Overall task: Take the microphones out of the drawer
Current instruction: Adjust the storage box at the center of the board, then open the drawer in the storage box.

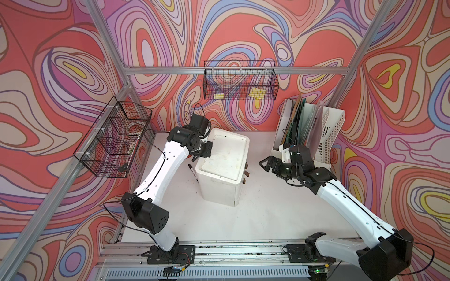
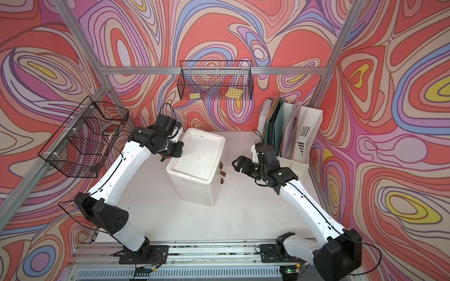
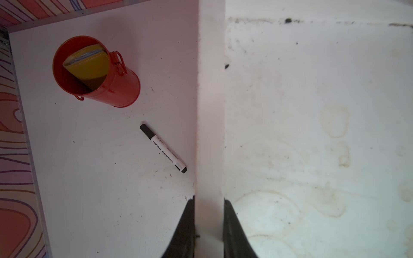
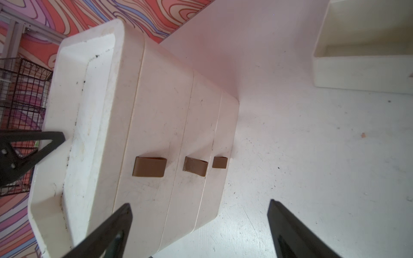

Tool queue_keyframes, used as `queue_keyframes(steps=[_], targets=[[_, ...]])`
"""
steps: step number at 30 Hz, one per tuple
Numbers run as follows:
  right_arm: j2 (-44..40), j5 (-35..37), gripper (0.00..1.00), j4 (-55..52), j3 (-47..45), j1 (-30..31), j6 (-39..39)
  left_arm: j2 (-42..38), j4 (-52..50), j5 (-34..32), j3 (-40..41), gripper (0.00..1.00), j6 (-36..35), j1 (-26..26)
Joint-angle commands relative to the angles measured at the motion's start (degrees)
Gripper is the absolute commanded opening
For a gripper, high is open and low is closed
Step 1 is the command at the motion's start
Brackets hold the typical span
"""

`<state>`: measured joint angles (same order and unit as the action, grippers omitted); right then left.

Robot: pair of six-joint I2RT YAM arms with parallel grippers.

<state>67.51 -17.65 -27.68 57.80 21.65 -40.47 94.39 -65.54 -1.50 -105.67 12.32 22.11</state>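
A white drawer unit [image 1: 224,158] [image 2: 197,155] stands in the middle of the table. Its three drawers [image 4: 161,125] are all pushed in, each with a brown pull tab [image 4: 149,167]. The microphone is hidden. My left gripper [image 3: 209,198] [image 1: 194,159] is shut on the raised rim [image 3: 211,111] of the unit's top, one finger on each side of it. My right gripper [image 4: 200,202] [image 1: 264,164] is open and holds nothing. It hovers just in front of the drawer fronts and points at the tabs.
A black marker [image 3: 163,148] [image 1: 193,171] lies on the table against the unit's left side. A red can [image 3: 96,71] with a yellow item inside stands beyond it. A white file holder [image 1: 311,131] stands behind the right arm. Wire baskets [image 1: 239,81] [image 1: 112,138] hang on the walls.
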Motion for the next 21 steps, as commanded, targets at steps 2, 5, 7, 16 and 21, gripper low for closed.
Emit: queue_keyframes(steps=[2,5,7,16,21], targets=[[-1.6,-9.3,0.81,14.1,-5.4,-0.4,-5.9,-5.4,-3.4,-3.4,1.4,0.04,5.8,0.3],[-0.9,-13.0,0.67,22.7,-9.0,-0.4,-10.2,-6.8,-5.9,-5.6,1.2,0.04,7.1,0.2],[-0.2,-14.5,0.64,28.2,-11.1,-0.4,-13.2,-7.6,-7.2,-6.3,1.5,0.03,7.5,0.2],[7.2,-18.2,0.57,54.8,-18.0,0.2,-27.7,-9.2,-6.0,-5.8,5.8,0.03,9.6,0.2],[11.7,-19.4,0.53,62.0,-17.9,1.4,-32.0,-9.1,-4.5,-5.6,6.1,0.03,10.4,0.2]])
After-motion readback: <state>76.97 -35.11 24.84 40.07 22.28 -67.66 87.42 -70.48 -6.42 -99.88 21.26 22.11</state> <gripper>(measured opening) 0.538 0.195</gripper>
